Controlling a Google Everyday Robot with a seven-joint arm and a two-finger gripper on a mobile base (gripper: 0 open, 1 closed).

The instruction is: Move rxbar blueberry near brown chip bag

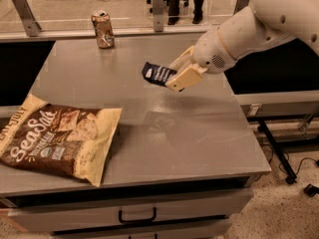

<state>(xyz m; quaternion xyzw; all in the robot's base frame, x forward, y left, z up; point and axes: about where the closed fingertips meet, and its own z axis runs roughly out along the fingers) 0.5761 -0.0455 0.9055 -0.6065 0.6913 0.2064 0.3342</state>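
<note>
The rxbar blueberry (155,74) is a small dark navy bar with white print, held in the air above the middle of the grey table (164,128). My gripper (175,73) is shut on its right end, reaching in from the upper right on a white arm. The brown chip bag (57,138) lies flat at the table's front left, dark brown with cream edges and "Sea Salt" lettering. The bar is well to the right of and behind the bag, apart from it.
A brown drink can (102,30) stands upright at the table's back left. A drawer with a black handle (137,216) sits under the front edge. A glass rail with metal posts (158,6) runs behind the table.
</note>
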